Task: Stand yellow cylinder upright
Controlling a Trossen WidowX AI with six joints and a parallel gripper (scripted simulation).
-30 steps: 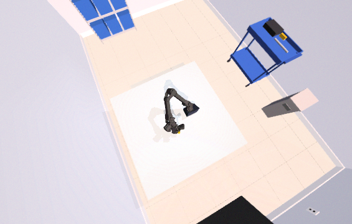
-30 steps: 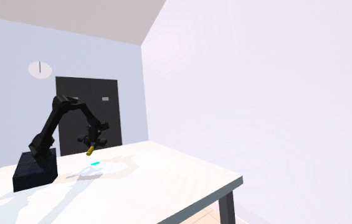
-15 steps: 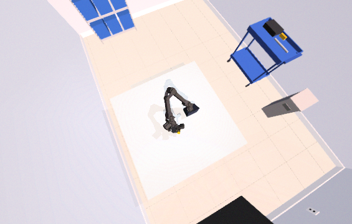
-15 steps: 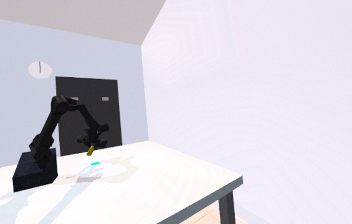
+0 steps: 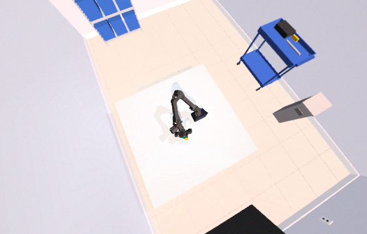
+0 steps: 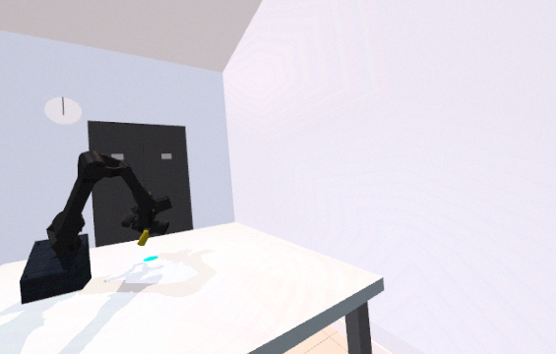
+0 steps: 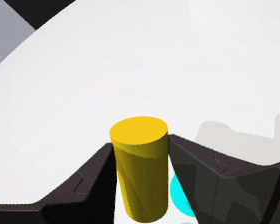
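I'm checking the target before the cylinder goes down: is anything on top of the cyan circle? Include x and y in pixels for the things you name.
Nothing visible rests on the cyan circle (image 6: pixel 151 259) (image 7: pixel 181 196); the wrist view hides part behind a finger.

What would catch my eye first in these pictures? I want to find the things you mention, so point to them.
Probably the bright yellow cylinder (image 5: pixel 186 138) (image 6: pixel 144 238) (image 7: pixel 142 170), tilted and held above the white table (image 5: pixel 144 162) (image 6: pixel 282 275) (image 7: pixel 66 110) by the gripper (image 5: pixel 184 136) (image 6: pixel 146 230) (image 7: pixel 140 145) of a dark arm. Next, the cyan circle (image 6: pixel 151 258) (image 7: pixel 182 195) on the tabletop below, then the blue cart (image 5: pixel 258 68) standing on the floor beyond the table.

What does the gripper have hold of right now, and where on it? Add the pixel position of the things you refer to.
The yellow cylinder (image 5: pixel 186 138) (image 6: pixel 144 238) (image 7: pixel 142 175), gripped by its sides near one end.
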